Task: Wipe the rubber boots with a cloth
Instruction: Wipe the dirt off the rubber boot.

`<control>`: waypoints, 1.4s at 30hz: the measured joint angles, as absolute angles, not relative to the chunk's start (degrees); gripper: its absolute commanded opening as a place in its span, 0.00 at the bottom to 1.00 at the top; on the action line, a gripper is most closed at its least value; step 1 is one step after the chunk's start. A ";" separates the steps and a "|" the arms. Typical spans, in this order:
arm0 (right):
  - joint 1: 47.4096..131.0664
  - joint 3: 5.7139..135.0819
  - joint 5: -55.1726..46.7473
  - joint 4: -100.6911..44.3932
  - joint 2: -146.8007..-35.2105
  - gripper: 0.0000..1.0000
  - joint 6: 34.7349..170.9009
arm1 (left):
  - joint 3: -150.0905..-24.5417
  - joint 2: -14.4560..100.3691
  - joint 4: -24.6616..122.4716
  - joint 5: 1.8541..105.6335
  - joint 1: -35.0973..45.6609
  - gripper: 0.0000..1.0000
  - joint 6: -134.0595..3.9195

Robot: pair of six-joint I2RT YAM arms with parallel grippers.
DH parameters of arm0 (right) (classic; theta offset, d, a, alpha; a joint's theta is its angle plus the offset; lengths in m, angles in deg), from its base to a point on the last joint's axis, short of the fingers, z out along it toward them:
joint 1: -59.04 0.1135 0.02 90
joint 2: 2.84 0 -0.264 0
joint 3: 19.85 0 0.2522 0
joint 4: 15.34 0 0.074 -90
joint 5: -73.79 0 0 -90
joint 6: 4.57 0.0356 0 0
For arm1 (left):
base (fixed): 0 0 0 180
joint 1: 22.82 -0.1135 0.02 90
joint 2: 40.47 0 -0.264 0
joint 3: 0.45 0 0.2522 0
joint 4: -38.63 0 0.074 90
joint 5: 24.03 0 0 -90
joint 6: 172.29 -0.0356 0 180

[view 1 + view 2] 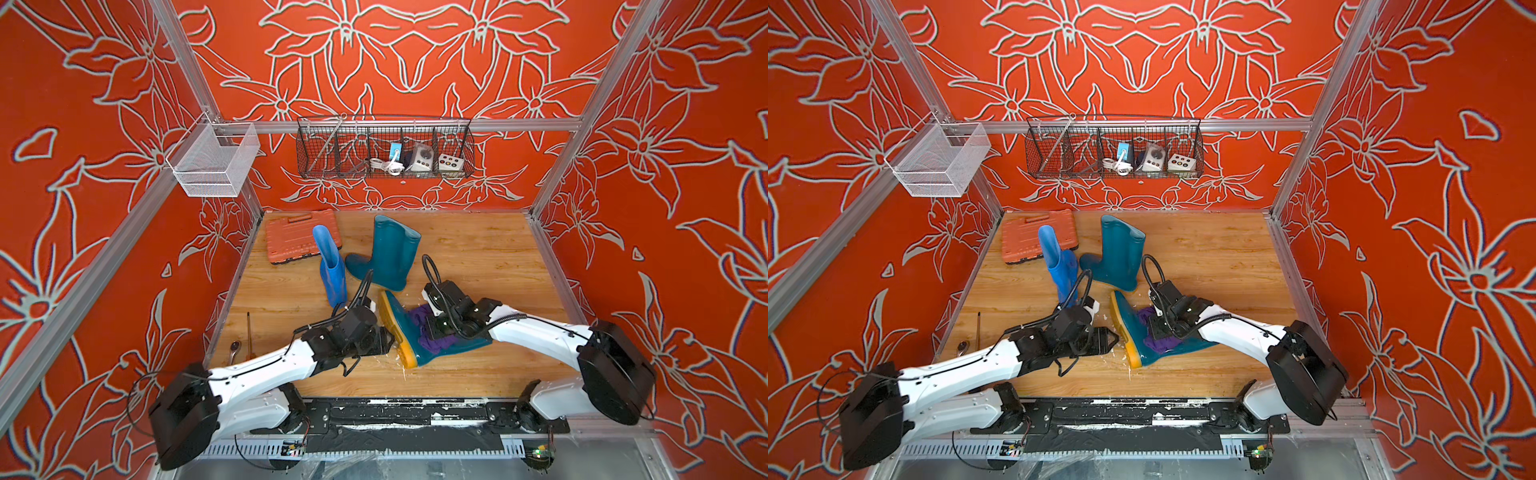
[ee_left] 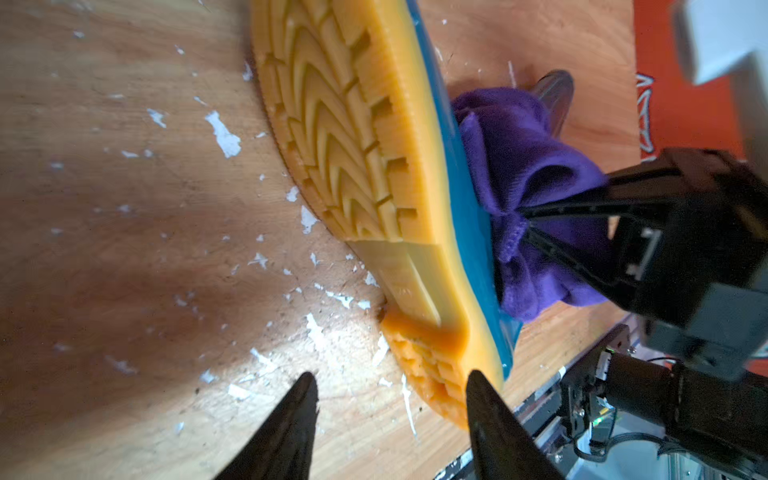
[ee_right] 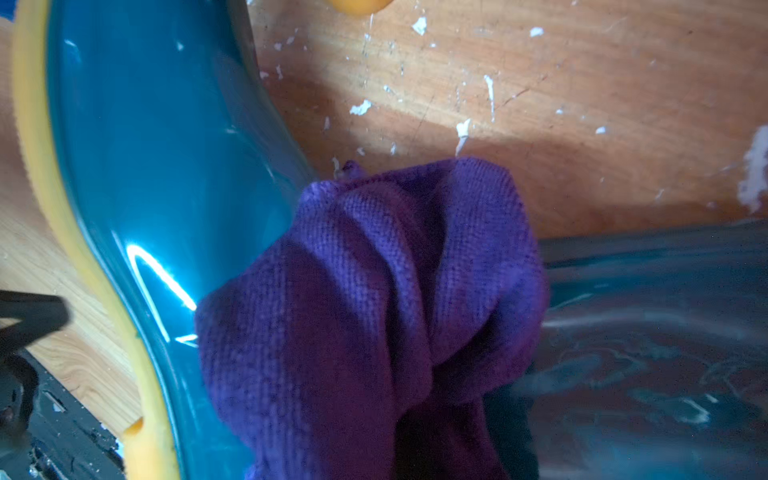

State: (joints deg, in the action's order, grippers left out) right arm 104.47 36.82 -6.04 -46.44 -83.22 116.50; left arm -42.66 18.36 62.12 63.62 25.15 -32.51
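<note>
Purple cloth sits bunched in your right gripper, jaws clamped on it, pressed against the lying teal boot near the ankle. Your left gripper has its jaws apart, one fingertip at the heel of the sole.

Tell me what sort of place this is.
Likely a robot test cell, staged like a workshop: aluminium frame with printed walls, a hanging wire basket, a tool case and boots.

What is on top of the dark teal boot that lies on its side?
A bunched purple cloth rests on the lying teal boot, pinched in the shut right tool. The boot surface beneath the cloth is covered and cannot be seen.
</note>
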 measured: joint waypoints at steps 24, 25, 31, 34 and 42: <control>116.57 34.24 -11.89 -36.35 -84.25 0.00 131.98 | -41.85 20.52 59.33 63.91 27.84 0.57 -31.07; 116.60 34.16 -12.11 -36.61 -83.66 0.00 132.09 | -41.92 19.56 59.44 63.99 27.88 0.57 -31.05; 114.19 31.03 -13.29 -38.92 -76.20 0.00 132.28 | -42.48 19.97 58.87 64.39 27.95 0.57 -31.07; 111.24 28.61 -13.47 -40.83 -71.88 0.00 132.24 | -43.47 25.39 57.01 63.56 28.21 0.57 -31.07; 104.84 26.83 -14.87 -50.01 -59.26 0.00 129.49 | -44.82 34.49 51.31 60.76 28.32 0.46 -30.98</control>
